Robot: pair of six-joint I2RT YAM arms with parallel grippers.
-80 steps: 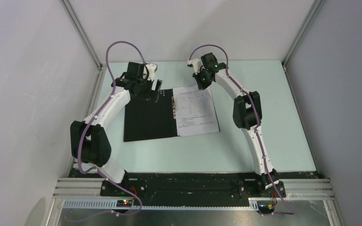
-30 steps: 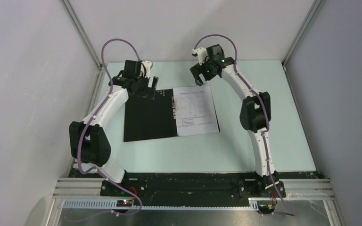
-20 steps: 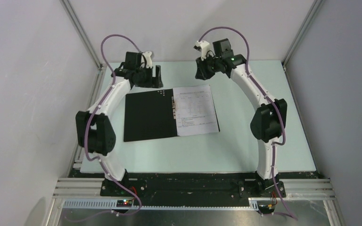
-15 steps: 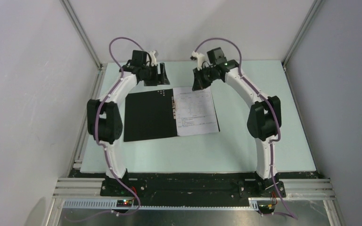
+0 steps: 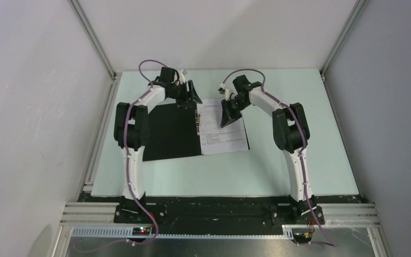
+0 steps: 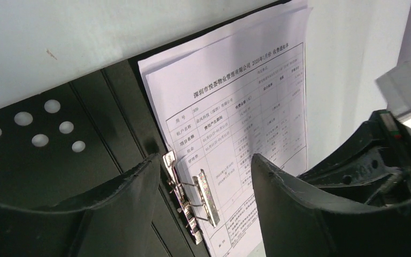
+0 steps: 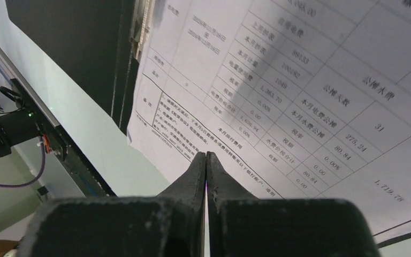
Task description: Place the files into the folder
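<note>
The folder (image 5: pixel 168 131) lies open on the table, black inside up, with a metal spring clip (image 6: pixel 192 198) at its spine. The files (image 5: pixel 222 128), white printed sheets, lie on its right half with their left edge at the clip. My left gripper (image 5: pixel 190 96) is open and empty, its jaws astride the clip (image 6: pixel 206 160) just above it. My right gripper (image 5: pixel 226 119) is shut, with nothing between the jaws, and its tips (image 7: pixel 206 155) point down at the sheets (image 7: pixel 278 80). I cannot tell whether they touch the paper.
The pale green table (image 5: pixel 299 134) extends to the right and in front of the folder. Metal frame posts (image 5: pixel 93 40) stand at the back corners. The right arm's wrist (image 6: pixel 374 160) is close to the left gripper.
Both arms moved. The left gripper came right to the folder's spine clip. The right gripper moved over the sheets.
</note>
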